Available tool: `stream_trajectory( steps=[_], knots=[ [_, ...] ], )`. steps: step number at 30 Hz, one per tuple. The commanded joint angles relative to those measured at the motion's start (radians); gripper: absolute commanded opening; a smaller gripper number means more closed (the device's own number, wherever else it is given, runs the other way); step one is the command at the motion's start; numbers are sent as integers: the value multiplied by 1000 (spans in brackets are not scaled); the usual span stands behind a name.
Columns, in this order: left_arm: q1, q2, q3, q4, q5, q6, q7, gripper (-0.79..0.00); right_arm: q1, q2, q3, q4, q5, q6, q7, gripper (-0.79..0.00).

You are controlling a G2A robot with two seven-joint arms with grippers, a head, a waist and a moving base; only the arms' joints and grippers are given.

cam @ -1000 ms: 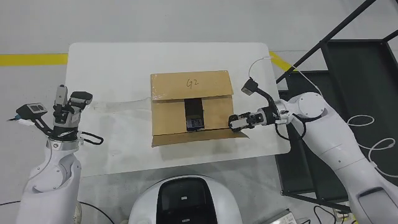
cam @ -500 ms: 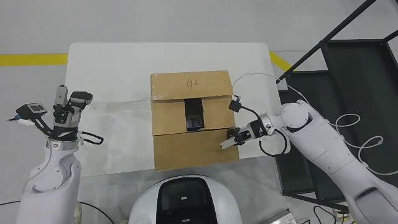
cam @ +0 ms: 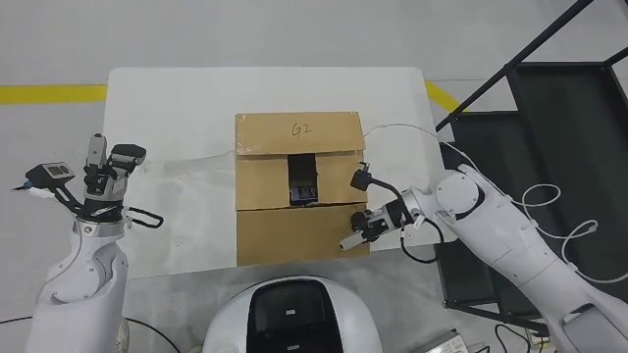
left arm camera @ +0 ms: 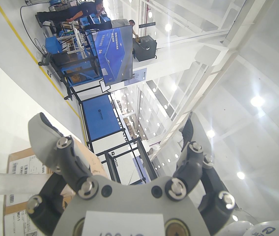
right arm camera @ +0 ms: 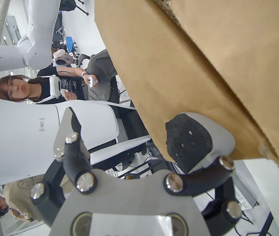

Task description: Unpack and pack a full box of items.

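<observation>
A brown cardboard box (cam: 299,137) stands in the middle of the white table (cam: 177,108). Its far flap lies flat and its near flap (cam: 294,237) is spread out toward the table's front edge. Between the flaps, a dark item (cam: 305,182) shows in the gap. My right gripper (cam: 355,238) is at the near flap's right edge. It is open (right arm camera: 129,133), with one pad (right arm camera: 191,141) against the cardboard (right arm camera: 178,62). My left gripper (cam: 108,162) is held off the table's left side, open (left arm camera: 116,128) and holding nothing. A labelled side of the box (left arm camera: 19,165) lies beyond its fingers.
A pale translucent strip (cam: 186,167) lies on the table left of the box. A black metal rack (cam: 549,137) stands close to the table's right side. The right arm's white cable (cam: 402,129) loops above the table's right part.
The right gripper has moved along the box's right side toward the front edge. The near flap has swung from nearly upright to spread flat, and the box has shifted slightly left. The left arm is still.
</observation>
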Motion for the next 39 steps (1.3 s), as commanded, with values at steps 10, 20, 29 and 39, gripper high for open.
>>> stream_trajectory(
  steps=[10,20,29,39],
  knots=[
    [0,0,0,0,0,0,0,0,-42,13,27,-66,-11,22,4,0],
    [0,0,0,0,0,0,0,0,1,-26,-92,-51,-179,161,-115,0],
    [0,0,0,0,0,0,0,0,34,-62,-162,-9,-270,203,-224,0],
    [0,0,0,0,0,0,0,0,13,-27,-44,26,14,35,1,0]
  ],
)
